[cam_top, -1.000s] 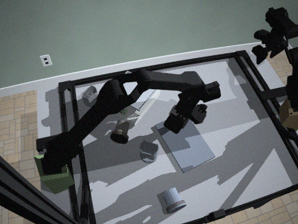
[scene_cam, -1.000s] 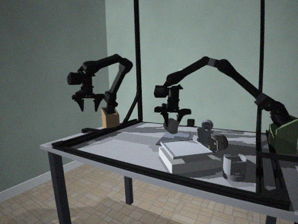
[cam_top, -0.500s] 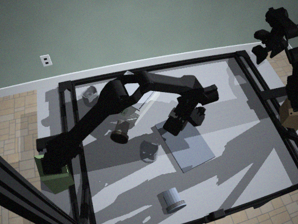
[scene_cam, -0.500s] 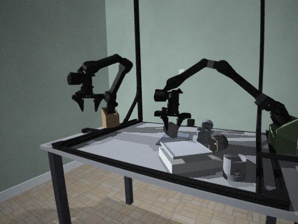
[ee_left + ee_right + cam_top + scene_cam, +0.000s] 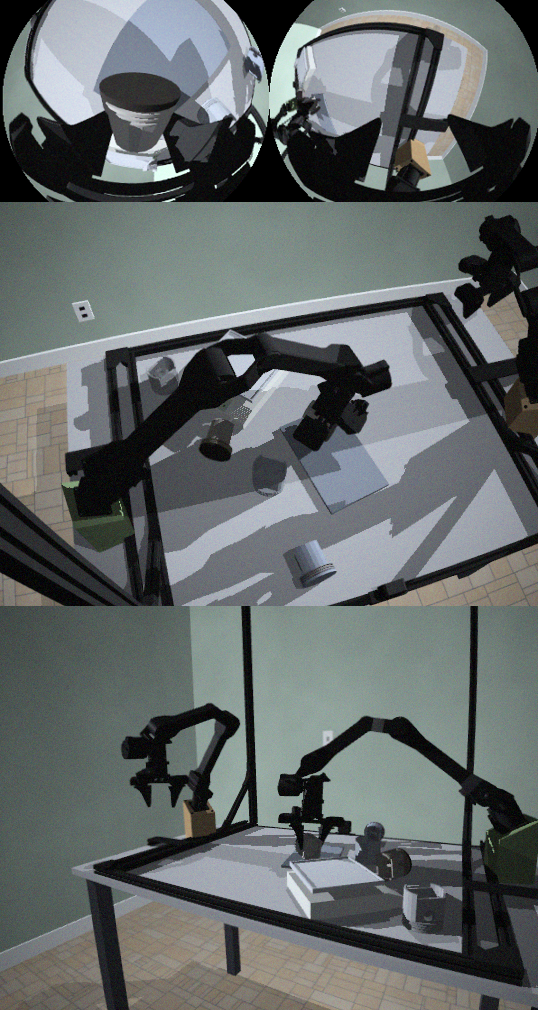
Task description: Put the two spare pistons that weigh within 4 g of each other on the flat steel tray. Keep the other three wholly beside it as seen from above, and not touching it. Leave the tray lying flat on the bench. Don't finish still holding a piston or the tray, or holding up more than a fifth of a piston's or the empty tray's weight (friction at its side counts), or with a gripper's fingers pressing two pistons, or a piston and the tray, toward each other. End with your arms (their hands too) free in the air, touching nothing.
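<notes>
My left hand (image 5: 332,424) (image 5: 311,846) (image 5: 137,109) pinches a piston (image 5: 310,842) (image 5: 139,90) over the flat tray (image 5: 357,482) (image 5: 334,850) (image 5: 158,45) (image 5: 325,114); I can't tell whether they touch. The exterior view shows a white box (image 5: 267,394) (image 5: 330,878) that my arm partly covers from the top. My right hand (image 5: 480,304) (image 5: 161,801) (image 5: 414,120) is spread in air. Worktop (image 5: 440,497) (image 5: 220,866) (image 5: 355,68) lies open between tray and side rail.

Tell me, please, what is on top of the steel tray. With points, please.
On the tray's (image 5: 350,474) (image 5: 332,850) (image 5: 153,42) (image 5: 325,113) visible part, only shadows. Over one end, the left tool (image 5: 331,428) (image 5: 310,848) (image 5: 137,109) (image 5: 312,104) grips a piston (image 5: 311,845) (image 5: 140,90); the surface beneath is hidden, so contact is unclear.
</notes>
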`<state>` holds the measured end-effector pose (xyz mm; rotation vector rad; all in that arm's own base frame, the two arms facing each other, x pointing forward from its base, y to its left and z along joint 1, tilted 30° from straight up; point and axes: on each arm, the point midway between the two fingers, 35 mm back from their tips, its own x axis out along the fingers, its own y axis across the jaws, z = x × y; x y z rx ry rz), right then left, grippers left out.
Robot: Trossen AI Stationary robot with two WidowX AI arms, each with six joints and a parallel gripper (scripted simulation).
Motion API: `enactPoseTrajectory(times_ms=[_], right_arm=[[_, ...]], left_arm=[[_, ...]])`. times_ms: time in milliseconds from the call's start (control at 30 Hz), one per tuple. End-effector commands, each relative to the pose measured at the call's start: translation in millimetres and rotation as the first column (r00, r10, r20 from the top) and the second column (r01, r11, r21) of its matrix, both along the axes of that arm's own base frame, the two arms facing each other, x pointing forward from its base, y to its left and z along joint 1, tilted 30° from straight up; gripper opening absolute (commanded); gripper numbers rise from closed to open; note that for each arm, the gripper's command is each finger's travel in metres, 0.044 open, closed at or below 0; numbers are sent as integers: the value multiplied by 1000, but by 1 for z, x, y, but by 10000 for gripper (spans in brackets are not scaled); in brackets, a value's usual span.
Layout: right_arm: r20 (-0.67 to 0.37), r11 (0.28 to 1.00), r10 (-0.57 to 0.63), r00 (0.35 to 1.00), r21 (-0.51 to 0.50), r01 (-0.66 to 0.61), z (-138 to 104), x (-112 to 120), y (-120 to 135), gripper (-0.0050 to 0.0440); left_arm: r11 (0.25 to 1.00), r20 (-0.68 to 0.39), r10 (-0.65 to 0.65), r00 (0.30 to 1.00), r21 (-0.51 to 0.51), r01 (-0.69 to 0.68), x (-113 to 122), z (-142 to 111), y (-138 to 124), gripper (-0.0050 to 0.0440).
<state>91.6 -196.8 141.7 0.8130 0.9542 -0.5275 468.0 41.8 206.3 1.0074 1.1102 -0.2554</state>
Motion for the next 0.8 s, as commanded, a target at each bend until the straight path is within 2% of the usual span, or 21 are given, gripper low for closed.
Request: enactPoseTrajectory(times_ms=[0,100,133,767], right_arm=[[3,1000,2,1000,0,-2,0,0,0,440],[3,1000,2,1000,0,-2,0,0,0,440],[3,1000,2,1000,0,-2,0,0,0,440],[3,1000,2,1000,0,-2,0,0,0,440]], left_arm=[[1000,-2,-2,1000,1,2,1,-3,1,158],[1000,-2,-2,1000,1,2,2,-4,1,158],[1000,-2,-2,1000,1,2,1,-3,1,378],[1000,-2,-2,1000,1,2,1,-3,1,378]])
